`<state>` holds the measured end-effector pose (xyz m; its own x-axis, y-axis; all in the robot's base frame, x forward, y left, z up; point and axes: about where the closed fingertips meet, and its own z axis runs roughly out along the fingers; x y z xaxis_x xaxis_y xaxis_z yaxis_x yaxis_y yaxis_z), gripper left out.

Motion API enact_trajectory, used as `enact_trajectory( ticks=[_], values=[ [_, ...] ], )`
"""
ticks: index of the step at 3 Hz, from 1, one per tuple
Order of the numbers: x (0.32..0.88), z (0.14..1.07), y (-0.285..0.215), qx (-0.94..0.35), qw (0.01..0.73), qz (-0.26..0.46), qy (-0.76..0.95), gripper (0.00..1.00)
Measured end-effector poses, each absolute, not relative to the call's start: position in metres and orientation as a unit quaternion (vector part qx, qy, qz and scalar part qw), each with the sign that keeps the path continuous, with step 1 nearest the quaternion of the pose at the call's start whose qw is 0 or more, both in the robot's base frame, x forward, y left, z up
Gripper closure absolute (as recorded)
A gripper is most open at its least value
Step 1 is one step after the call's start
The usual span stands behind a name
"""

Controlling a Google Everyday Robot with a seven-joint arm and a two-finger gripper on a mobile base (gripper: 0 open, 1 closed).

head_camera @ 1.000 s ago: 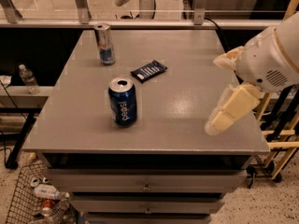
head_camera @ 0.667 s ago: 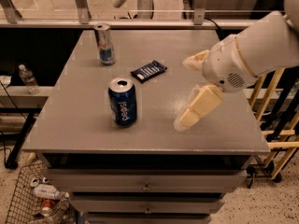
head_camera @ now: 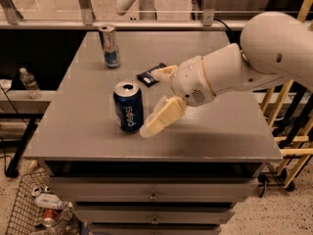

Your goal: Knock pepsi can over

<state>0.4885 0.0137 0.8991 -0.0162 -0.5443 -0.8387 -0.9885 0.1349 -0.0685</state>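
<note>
The grey counter point(head_camera: 88, 126) has a flat, dull top with square edges and drawers under its front. A smooth, white, rounded arm point(head_camera: 254, 58) reaches in from the right, over the middle of the top. Its gripper point(head_camera: 152, 102) hangs just right of the pepsi can point(head_camera: 129, 106), and its pale, blunt fingers point(head_camera: 164, 116) are spread wide with nothing between them. The lower one slants down beside the can, still well above the counter; whether it touches the can is unclear.

The pepsi can stands upright, left of centre and towards the front edge, dark blue with a silver top. There is bare counter to its left and in front of it.

A wire basket point(head_camera: 19, 214) on the floor at lower left holds bottles and cans. A slim silver-and-blue can point(head_camera: 109, 46) stands upright at the back left. A flat dark packet point(head_camera: 149, 75) lies behind the pepsi can, near the upper finger.
</note>
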Motion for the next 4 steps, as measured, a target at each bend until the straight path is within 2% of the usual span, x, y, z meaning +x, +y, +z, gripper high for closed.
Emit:
enact_trajectory(
  ticks=[4],
  values=[
    [0.495, 0.881, 0.061, -0.527, 0.457, 0.387, 0.603, 0.00]
  ],
)
